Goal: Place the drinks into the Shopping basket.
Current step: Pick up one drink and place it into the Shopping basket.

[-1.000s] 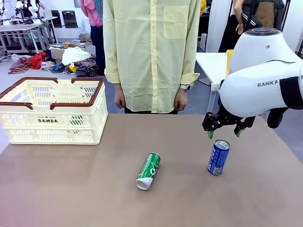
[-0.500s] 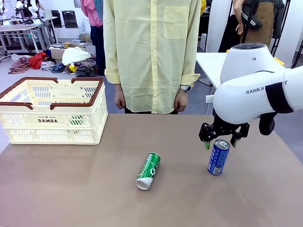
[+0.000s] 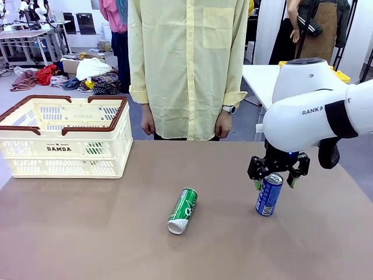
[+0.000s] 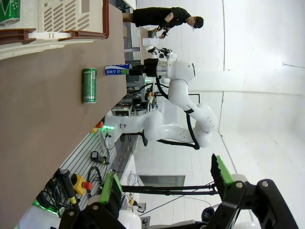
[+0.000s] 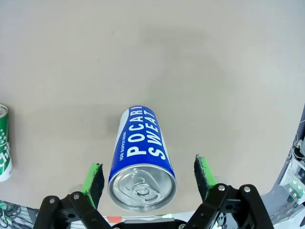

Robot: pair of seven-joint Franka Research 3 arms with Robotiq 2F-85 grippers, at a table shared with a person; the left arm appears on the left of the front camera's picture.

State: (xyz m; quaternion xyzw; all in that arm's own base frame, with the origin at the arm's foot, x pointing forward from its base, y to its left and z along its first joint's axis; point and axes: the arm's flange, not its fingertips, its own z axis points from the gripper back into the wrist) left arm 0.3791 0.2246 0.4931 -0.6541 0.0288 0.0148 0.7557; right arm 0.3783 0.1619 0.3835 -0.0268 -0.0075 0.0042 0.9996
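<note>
— What moved?
— The right gripper (image 3: 274,182) dropped, jaws wide apart, toward the tabletop (image 3: 87,233) near its right edge.
— How far did it drop?
— It went from above the blue can (image 3: 268,196) until its green pads (image 5: 94,181) flanked the can's top, one on each side.

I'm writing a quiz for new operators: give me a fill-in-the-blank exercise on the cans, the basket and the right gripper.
The green can lies on its ____.
The blue can stands ____ on the table.
The right gripper has its jaws ____, one either side of the blue can's top.
The Shopping basket sits on the robot's ____ side of the table.
Missing words: side; upright; open; left.
</note>
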